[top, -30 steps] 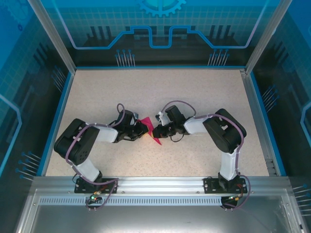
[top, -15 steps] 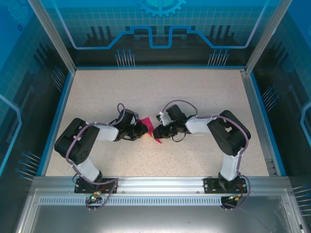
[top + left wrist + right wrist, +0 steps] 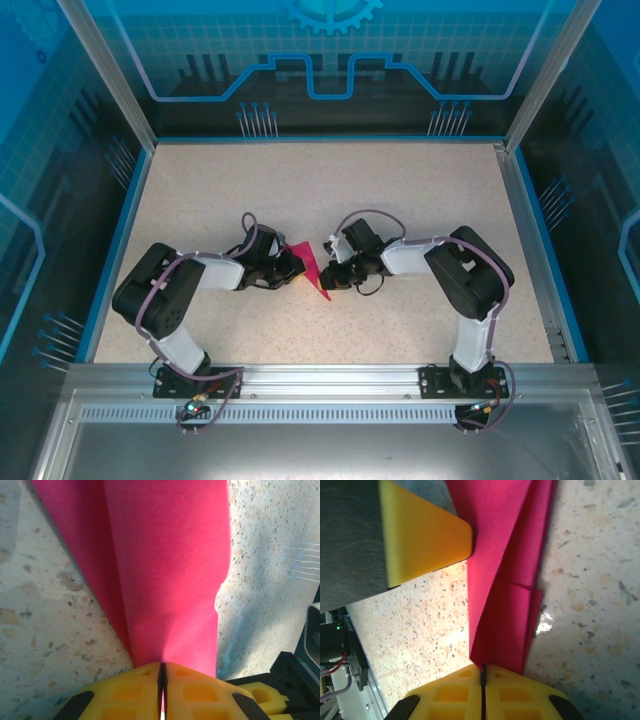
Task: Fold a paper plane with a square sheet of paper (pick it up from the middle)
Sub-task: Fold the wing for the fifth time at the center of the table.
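Seen from above, two robot arms meet at the middle of a speckled counter (image 3: 400, 190). Between them sits the paper (image 3: 311, 268), bright magenta and already folded into a narrow, layered sliver. It runs slantwise from the far left towards the near right, low over the counter; whether it touches the surface cannot be told.

The left fingers (image 3: 125, 692), padded in yellow, are clenched tight. In the left wrist view the paper runs straight into the seam between them, and they grasp it near its middle. A long crease runs away from the grip, with one layer lying over another.

The right fingers (image 3: 520, 695) are clenched too. In the right wrist view a pointed corner of the paper meets their seam, so they appear to nip it there. This view shows stacked flaps with a short stepped edge, and one of the left arm's yellow pads resting just beside the paper's far part.

Judging by the shape, the work is partway along. The early folds are made, but no spread wings or clear dart form show yet. The step in hand looks like holding the paper near its middle while the right fingers crease a fold along the near part. The next move probably calls for one arm to hold the paper firm while the other turns a flap over, keeping the edges aligned, and presses the crease flat.
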{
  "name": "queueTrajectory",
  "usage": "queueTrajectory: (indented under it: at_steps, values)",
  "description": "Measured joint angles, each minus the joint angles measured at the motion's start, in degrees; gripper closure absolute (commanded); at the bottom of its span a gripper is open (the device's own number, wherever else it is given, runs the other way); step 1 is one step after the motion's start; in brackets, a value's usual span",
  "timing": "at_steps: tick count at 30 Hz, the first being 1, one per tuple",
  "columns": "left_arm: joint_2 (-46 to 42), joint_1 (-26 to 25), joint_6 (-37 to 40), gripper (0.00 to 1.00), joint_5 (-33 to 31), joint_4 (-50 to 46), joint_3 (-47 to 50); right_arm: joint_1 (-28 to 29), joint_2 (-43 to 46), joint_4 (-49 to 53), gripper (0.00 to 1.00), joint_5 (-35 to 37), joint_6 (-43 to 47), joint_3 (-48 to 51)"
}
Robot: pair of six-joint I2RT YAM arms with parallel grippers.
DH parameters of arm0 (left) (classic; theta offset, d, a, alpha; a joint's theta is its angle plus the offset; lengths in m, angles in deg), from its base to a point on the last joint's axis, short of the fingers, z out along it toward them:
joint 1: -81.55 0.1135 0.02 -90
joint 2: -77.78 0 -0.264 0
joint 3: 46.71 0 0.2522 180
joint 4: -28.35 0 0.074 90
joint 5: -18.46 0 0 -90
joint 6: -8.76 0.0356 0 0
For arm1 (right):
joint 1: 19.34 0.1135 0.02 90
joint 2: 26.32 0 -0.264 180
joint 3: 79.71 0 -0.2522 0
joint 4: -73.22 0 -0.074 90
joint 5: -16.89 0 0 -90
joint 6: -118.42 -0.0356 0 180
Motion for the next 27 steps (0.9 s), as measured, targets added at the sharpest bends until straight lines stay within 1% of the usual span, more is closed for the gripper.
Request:
queueTrajectory:
  at_steps: [5, 10, 22, 26, 27]
  values:
    - [0.0, 0.0, 0.0, 0.86, 0.0, -0.4, -0.2, -0.1, -0.4, 1.1, 0.82, -1.0, 0.3, -0.9]
    - [0.0, 0.0, 0.0, 0.86, 0.0, -0.6, -0.3, 0.0, -0.2, 1.3, 0.8, -1.7, 0.4, -1.0]
    - [0.0, 0.0, 0.0, 0.86, 0.0, -1.5, -0.7, -0.1, 2.2, 3.6, 0.81, -1.0, 0.4, 1.3]
    - [0.0, 0.0, 0.0, 0.86, 0.0, -1.5, -0.7, -0.1, 2.3, 3.8, 0.9, -1.0, 0.6, 1.5]
    - [0.0, 0.0, 0.0, 0.86, 0.0, -1.5, -0.7, -0.1, 2.3, 3.9, 0.91, -1.0, 0.7, 1.5]
